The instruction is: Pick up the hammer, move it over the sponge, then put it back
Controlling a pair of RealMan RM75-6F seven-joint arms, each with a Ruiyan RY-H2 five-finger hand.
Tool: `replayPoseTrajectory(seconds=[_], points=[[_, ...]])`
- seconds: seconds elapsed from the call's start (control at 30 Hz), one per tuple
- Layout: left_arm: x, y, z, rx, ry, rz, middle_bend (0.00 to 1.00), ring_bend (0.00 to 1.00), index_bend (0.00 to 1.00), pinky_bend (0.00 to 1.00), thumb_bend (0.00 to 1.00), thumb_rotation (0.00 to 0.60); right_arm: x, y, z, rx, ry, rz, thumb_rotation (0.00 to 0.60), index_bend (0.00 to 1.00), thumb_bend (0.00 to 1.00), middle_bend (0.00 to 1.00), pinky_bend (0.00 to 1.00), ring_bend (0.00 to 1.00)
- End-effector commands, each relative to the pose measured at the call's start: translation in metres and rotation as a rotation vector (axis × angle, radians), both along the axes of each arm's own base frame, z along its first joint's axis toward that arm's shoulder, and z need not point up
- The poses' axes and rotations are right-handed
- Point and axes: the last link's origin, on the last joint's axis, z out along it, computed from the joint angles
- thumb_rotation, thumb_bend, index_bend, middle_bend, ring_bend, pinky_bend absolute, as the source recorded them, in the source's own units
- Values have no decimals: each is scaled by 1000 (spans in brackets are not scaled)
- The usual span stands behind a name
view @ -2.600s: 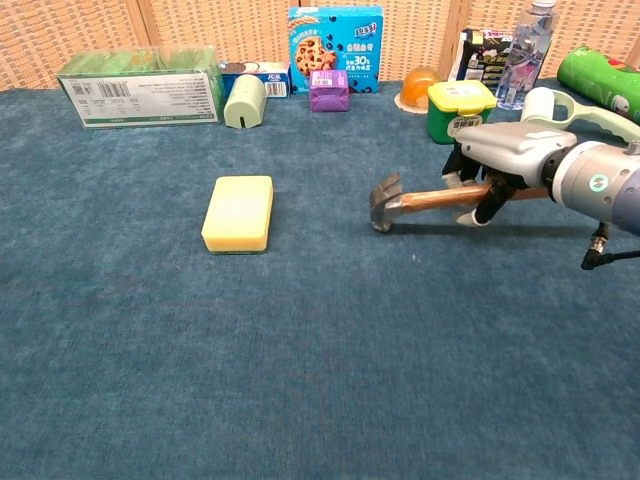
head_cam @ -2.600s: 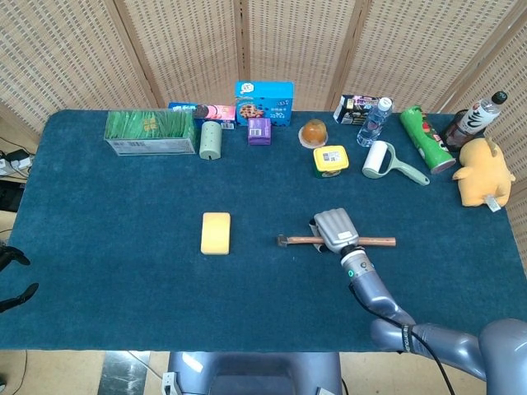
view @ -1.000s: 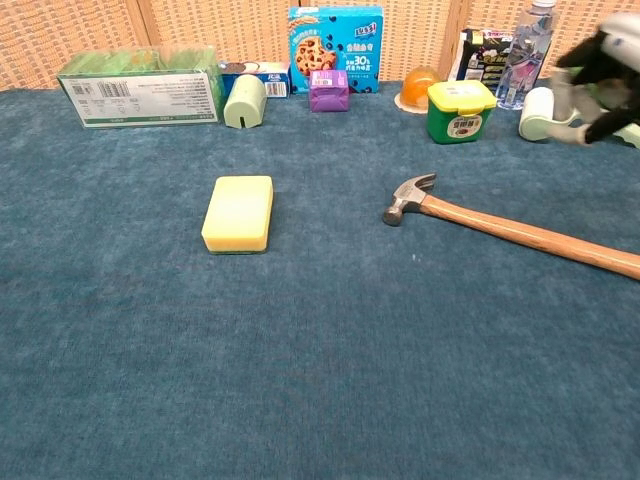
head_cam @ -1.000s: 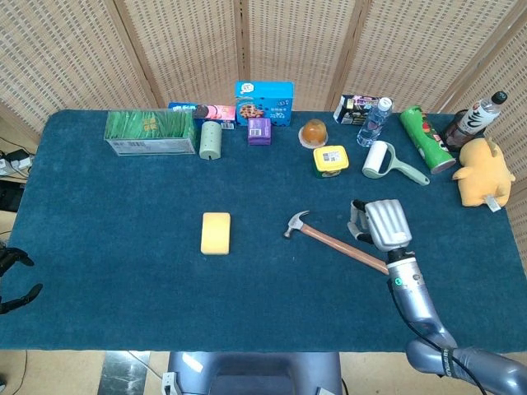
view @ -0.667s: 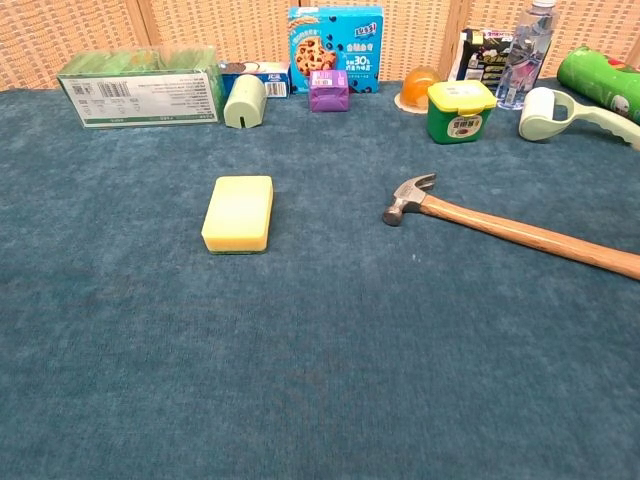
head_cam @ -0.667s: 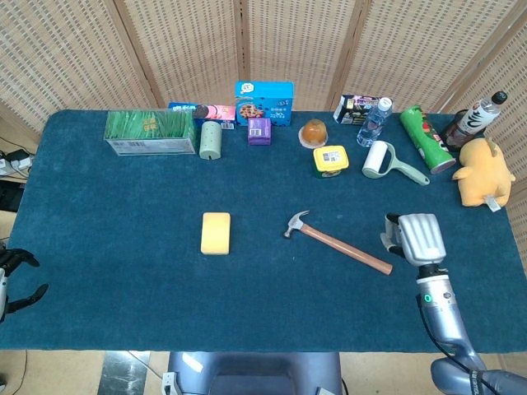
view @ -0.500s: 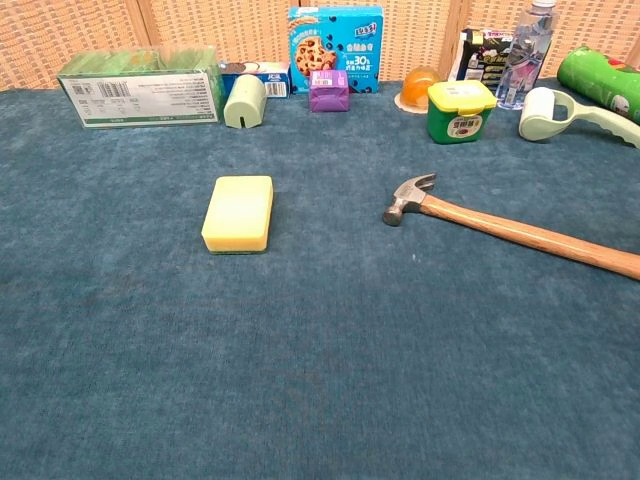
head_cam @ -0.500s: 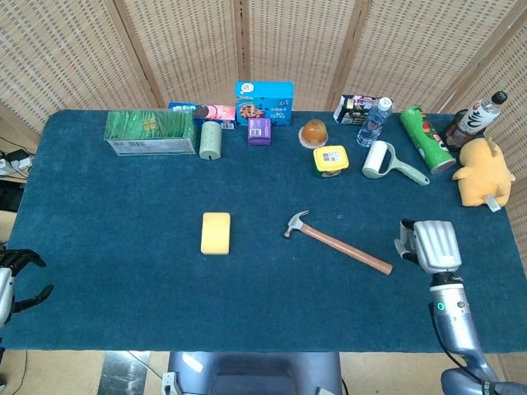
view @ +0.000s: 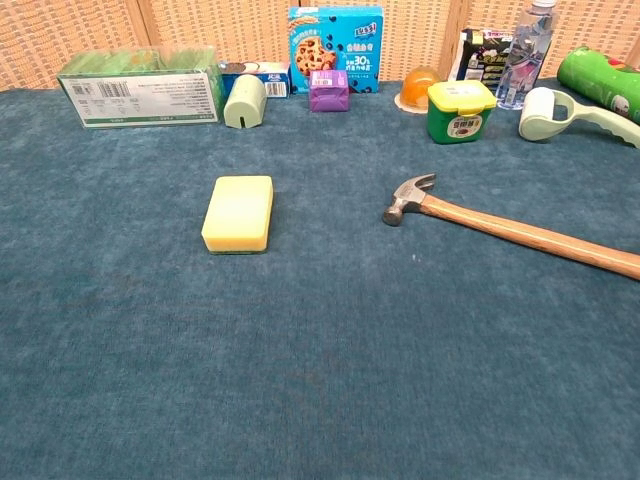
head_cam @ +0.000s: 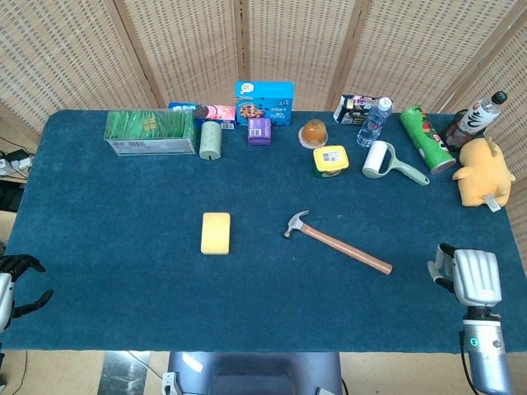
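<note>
Fingers of right hand (head_cam: 471,276) empty, apart | hammer (head_cam: 336,240) flat, head toward sponge (head_cam: 216,233)

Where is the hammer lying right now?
In the head view, the hammer lies flat on the blue table, right of the sponge, with the right hand well clear of its handle.

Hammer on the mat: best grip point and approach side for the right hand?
Grip the wooden handle around its middle, coming down from above. The hammer lies flat and diagonal, metal head toward the sponge, free handle end pointing toward the right hand. The handle is bare and clear of other items, so fingers can likely wrap across it.
</note>
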Motion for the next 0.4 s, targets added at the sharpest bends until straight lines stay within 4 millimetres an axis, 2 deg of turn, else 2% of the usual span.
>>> replayPoseTrajectory(seconds=[0.03, 0.4], points=[[1, 0, 0, -2, 2, 1, 366, 264, 451, 186, 225, 600, -5, 8, 3, -1, 5, -9, 600, 701, 359, 807, 731, 865], [5, -1, 3, -3, 16, 4, 366, 263, 450, 186, 224, 600, -16, 14, 8, -6, -21, -30, 600, 704, 361, 807, 714, 850]])
